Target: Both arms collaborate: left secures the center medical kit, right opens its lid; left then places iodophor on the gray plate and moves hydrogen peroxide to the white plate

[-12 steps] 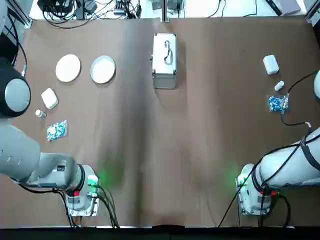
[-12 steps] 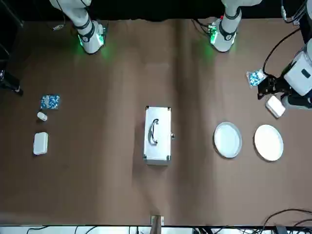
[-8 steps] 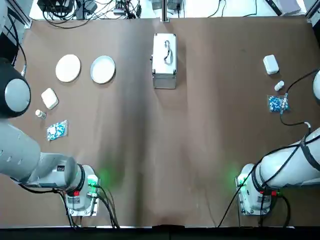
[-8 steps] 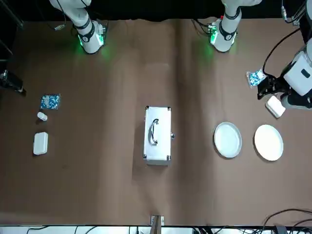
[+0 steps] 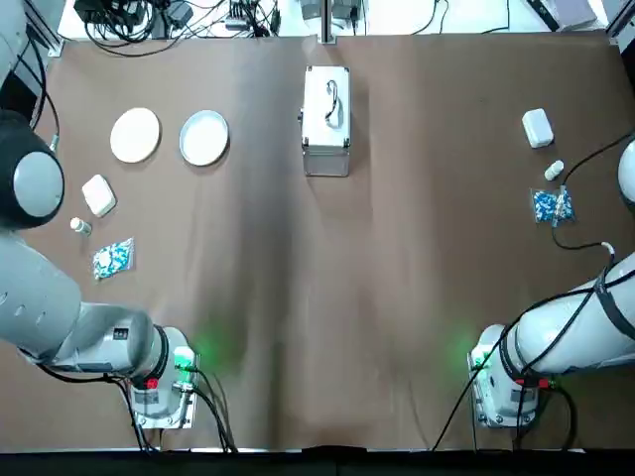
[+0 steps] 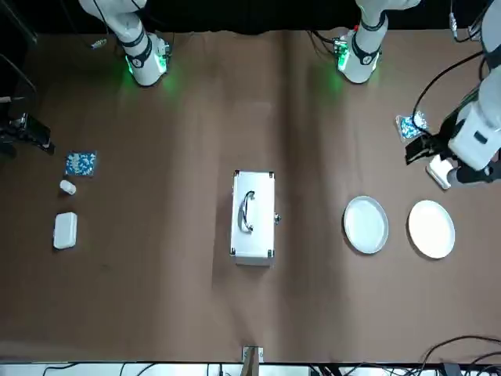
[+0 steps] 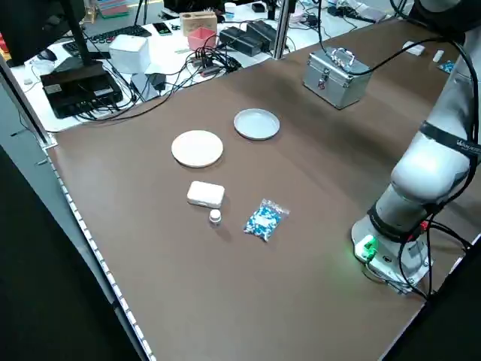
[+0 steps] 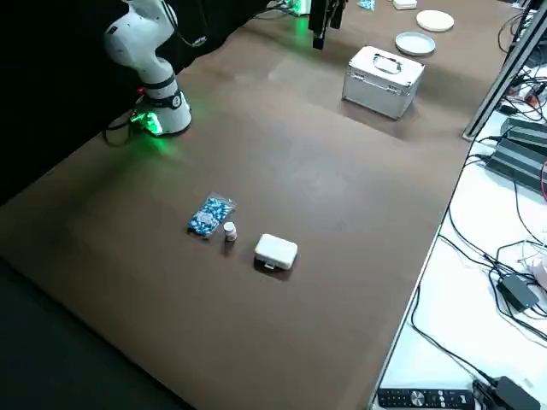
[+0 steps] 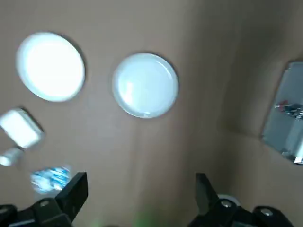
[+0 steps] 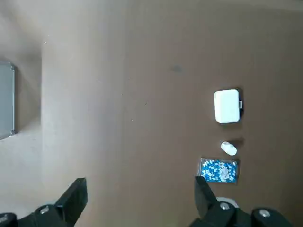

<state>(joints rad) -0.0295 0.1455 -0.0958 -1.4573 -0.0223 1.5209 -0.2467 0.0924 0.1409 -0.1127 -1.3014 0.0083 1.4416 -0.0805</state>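
Note:
The medical kit [image 5: 326, 121] is a silver case standing at the far centre of the table, lid shut and handle on top. Left of it lie the rimmed gray plate [image 5: 204, 138] and, further left, the flat white plate [image 5: 135, 134]; both are bare. The iodophor and the hydrogen peroxide are out of view. My left gripper [image 9: 140, 177] hangs open and empty, high above the table's left side [image 6: 419, 149], near the plates. At the table's right edge, well away from the kit, my right gripper [image 10: 139, 180] is also raised, open and empty.
On each side lie a rounded white box [image 5: 98, 194] [image 5: 537, 127], a small white bottle [image 5: 78, 226] [image 5: 554, 171] and a blue pill packet [image 5: 113, 258] [image 5: 549, 205]. Arm bases [image 5: 159, 382] [image 5: 506, 387] stand at the near edge. Cables lie beyond the far edge.
The left wrist has shifted a little toward the table's centre. The right gripper has come slightly further in from the table's edge. The kit and plates have not moved.

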